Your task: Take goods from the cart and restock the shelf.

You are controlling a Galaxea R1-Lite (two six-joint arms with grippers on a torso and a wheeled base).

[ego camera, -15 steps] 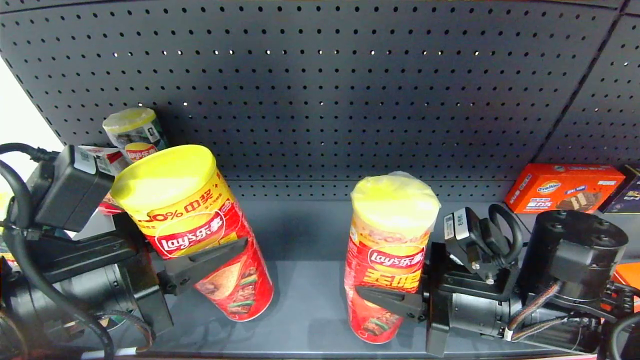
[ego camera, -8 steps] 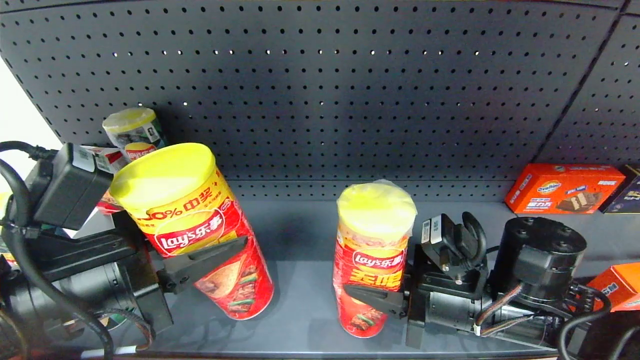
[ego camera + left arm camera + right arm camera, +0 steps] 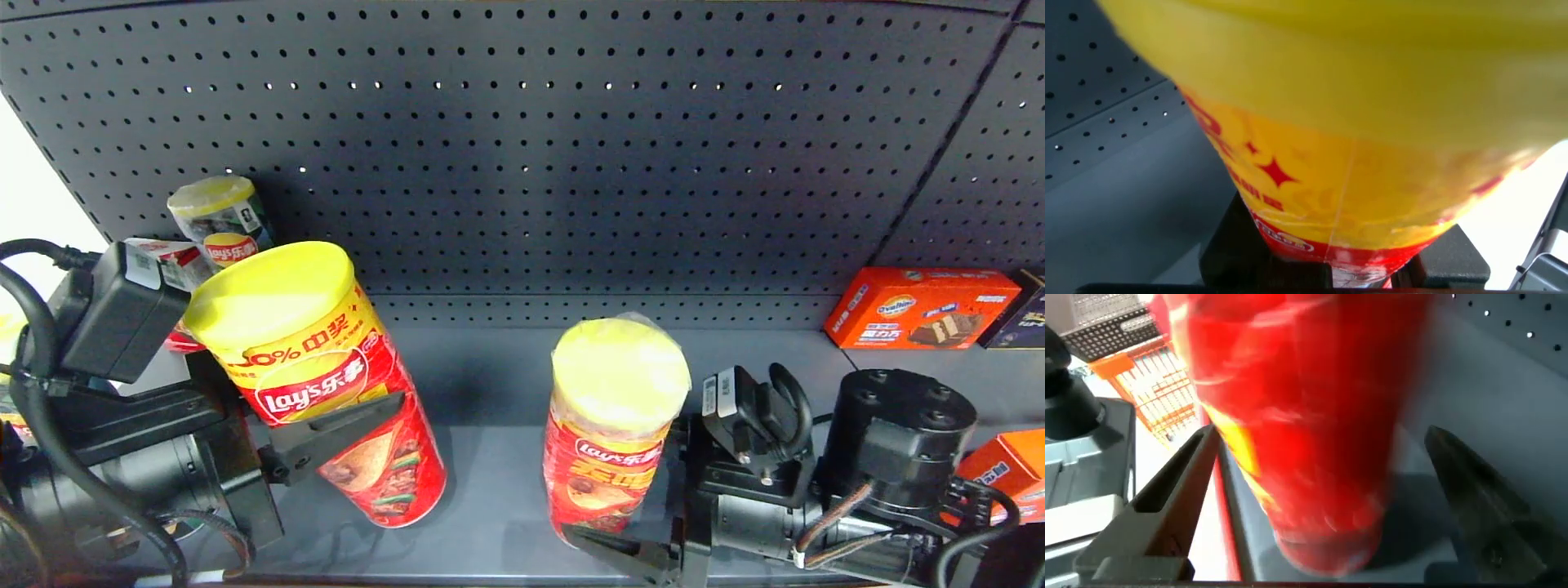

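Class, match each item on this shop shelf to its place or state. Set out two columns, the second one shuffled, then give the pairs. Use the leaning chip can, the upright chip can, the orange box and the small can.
Column one
1. leaning chip can
2. upright chip can
3. orange box
4. small can

Column two
A. far right, near the back panel
B. gripped by the left end effector
C. back left corner
D. standing between the open fingers of the right end effector

Pairs: 1-B, 2-D, 3-A, 4-C
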